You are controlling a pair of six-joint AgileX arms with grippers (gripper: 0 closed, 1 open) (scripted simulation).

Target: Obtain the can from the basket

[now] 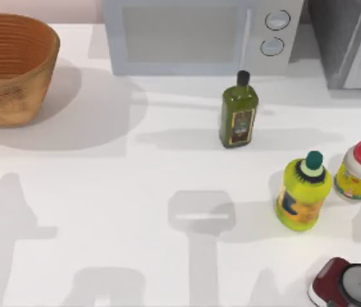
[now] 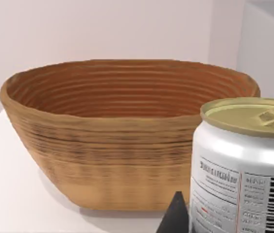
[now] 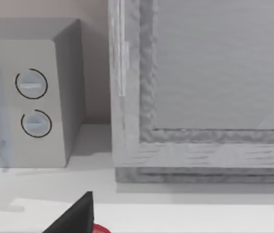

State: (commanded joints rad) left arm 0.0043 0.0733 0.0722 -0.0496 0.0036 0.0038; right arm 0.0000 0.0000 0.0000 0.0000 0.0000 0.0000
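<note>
Holding can (image 2: 244,167) beside basket (image 2: 127,131), left gripper (image 2: 176,216) apparently pinching it; keep upright, carry clear. Right gripper: cannot tell.

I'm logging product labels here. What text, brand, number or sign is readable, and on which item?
None can be read.
can: printed lines and a barcode, too blurred.
olive bottle: dark label, too small.
yellow bottle: label too small.
yellow jar: label too small.
microwave: two unmarked dials.
</note>
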